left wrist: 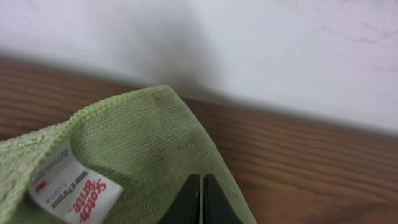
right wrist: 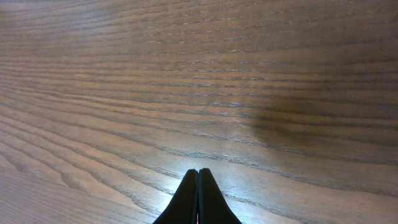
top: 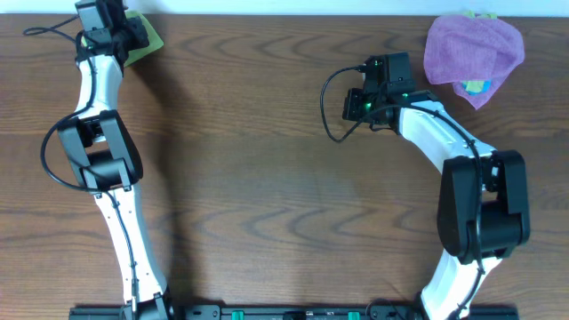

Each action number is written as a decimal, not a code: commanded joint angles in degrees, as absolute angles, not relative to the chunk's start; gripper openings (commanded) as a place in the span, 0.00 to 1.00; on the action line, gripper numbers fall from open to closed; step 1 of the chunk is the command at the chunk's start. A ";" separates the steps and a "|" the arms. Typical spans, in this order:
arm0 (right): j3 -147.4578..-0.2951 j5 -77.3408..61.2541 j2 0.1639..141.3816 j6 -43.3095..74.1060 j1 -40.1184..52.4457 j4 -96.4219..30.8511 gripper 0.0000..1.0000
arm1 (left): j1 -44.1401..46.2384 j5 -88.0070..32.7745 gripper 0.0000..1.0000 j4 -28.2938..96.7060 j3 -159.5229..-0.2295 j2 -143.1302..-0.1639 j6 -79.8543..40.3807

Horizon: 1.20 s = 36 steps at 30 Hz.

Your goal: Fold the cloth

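Observation:
The cloth (left wrist: 130,143) is light green with a white printed tag (left wrist: 73,186). My left gripper holds it at the table's far left corner against the white wall, and only a corner of the cloth (top: 146,37) shows in the overhead view beside the left arm. My left gripper (left wrist: 200,178) is shut, its tips pinching the cloth near its right edge. The left gripper (top: 114,31) is mostly hidden under its wrist in the overhead view. My right gripper (right wrist: 198,171) is shut over bare wood. The right gripper (top: 360,102) hangs right of the table's middle, far from the cloth.
A crumpled purple cloth (top: 471,46) lies at the back right with a blue item (top: 475,87) poking out beneath it. The white wall (left wrist: 280,50) runs just behind the table's far edge. Black cables loop beside both arms.

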State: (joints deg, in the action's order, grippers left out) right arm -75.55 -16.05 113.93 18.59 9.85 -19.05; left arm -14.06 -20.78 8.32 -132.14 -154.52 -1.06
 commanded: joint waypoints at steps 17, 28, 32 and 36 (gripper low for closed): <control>-76.47 -16.75 112.71 17.12 9.28 -19.09 0.01 | -13.32 -20.38 0.06 22.76 -133.12 -159.70 5.63; -76.47 -16.75 112.71 17.10 9.28 -19.05 0.02 | -13.30 -20.34 0.06 36.12 -133.14 -159.65 13.04; -76.47 -16.73 112.71 17.08 9.28 -19.00 0.02 | -13.30 -18.00 0.05 39.81 -133.14 -159.65 14.68; -76.47 -16.73 112.71 17.06 9.28 -18.87 0.01 | -13.28 -13.74 0.06 40.45 -133.14 -159.65 15.38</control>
